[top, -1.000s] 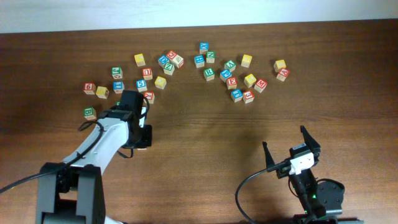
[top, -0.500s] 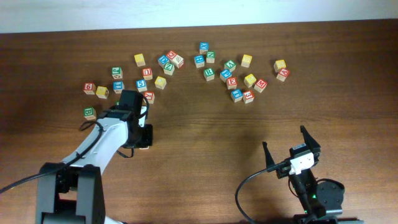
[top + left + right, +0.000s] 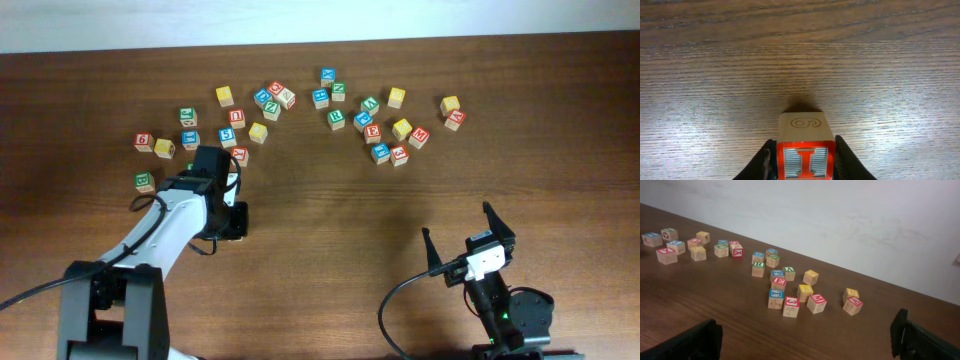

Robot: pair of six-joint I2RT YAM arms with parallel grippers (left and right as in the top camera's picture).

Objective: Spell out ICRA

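My left gripper (image 3: 232, 222) is shut on the red-printed I cube (image 3: 805, 150), just above bare wood left of the table's middle. The cube's I face (image 3: 805, 161) looks at the wrist camera, and a finger (image 3: 847, 160) presses each side. The green R cube (image 3: 336, 118) and the red A cube (image 3: 456, 119) lie in the right-hand cluster at the back; both also show in the right wrist view, R (image 3: 758, 268) and A (image 3: 853, 305). Several yellow cubes lie about; I cannot read which is the C. My right gripper (image 3: 458, 228) is open and empty near the front right.
Two loose clusters of letter and number cubes lie along the back, one at left (image 3: 230, 125) and one at right (image 3: 385, 125). A green cube (image 3: 144, 182) sits alone left of my left arm. A white wall runs behind the table's far edge.
My left gripper has barely shifted and still holds the I cube. The right arm has not moved.
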